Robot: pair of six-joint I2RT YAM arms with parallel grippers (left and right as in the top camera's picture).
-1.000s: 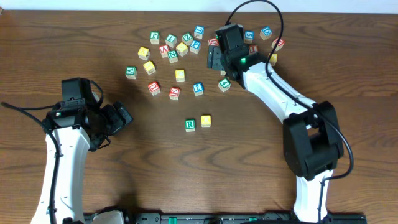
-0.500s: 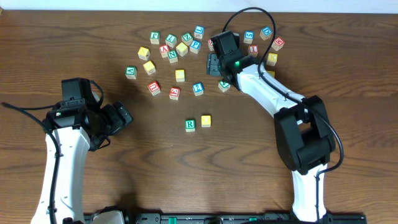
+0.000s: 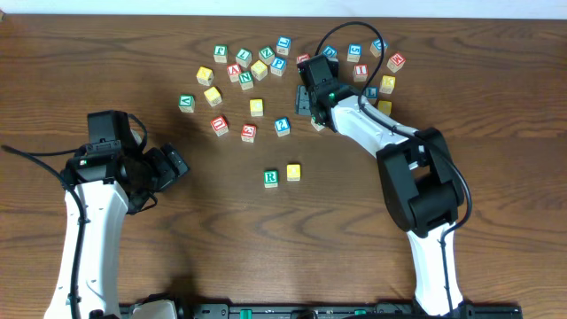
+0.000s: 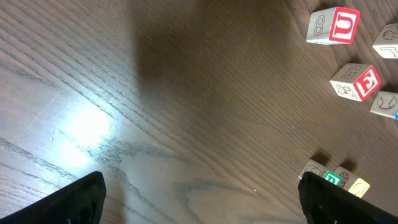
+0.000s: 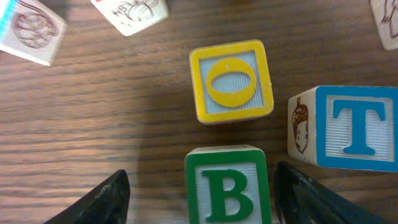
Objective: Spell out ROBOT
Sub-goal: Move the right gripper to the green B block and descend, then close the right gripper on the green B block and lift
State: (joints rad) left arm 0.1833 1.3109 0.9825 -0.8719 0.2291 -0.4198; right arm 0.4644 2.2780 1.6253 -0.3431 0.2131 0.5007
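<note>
The right claw [image 5: 200, 180] hangs over the B cube [image 5: 229, 185], a small wooden block with a white face, green border and green letter, lying flat on the dark brown wooden bench [image 5: 93, 112]. The claw's two black fingers stand apart, one on each side of the B cube. Neither plainly touches it, and the gap is wide on one side and narrow on the other. Nothing is clamped.

The block should handle easily, being light, stiff, flat-sided and unlikely to break, though its painted faces may be a little slick. The best hold looks to be square on two opposite side faces, centred, so it cannot twist out. On the narrow side a finger could nudge the neighbouring block.

Just beyond the B cube, apart from it, lies the O cube [image 5: 231, 81], wood with a yellow border and a yellow ring. Near the B cube on its narrow-gap side is the T cube [image 5: 348, 127], with a blue border and blue letter. That makes three readable letters here, one of each, plus the edges of three more blocks at the frame's rim.

Farther out, seen from overhead, the loose scatter around the B cube runs to roughly two dozen blocks. The arm hides some, so I cannot give an exact count. Well apart from the B cube, toward the robot's base, two blocks sit just beside each other: the green-lettered R cube [image 3: 271, 178] and a yellow cube [image 3: 293, 172] whose letter I cannot read. Farthest off is the left claw [image 4: 205, 199], fingers spread wide and empty over bare bench.
</note>
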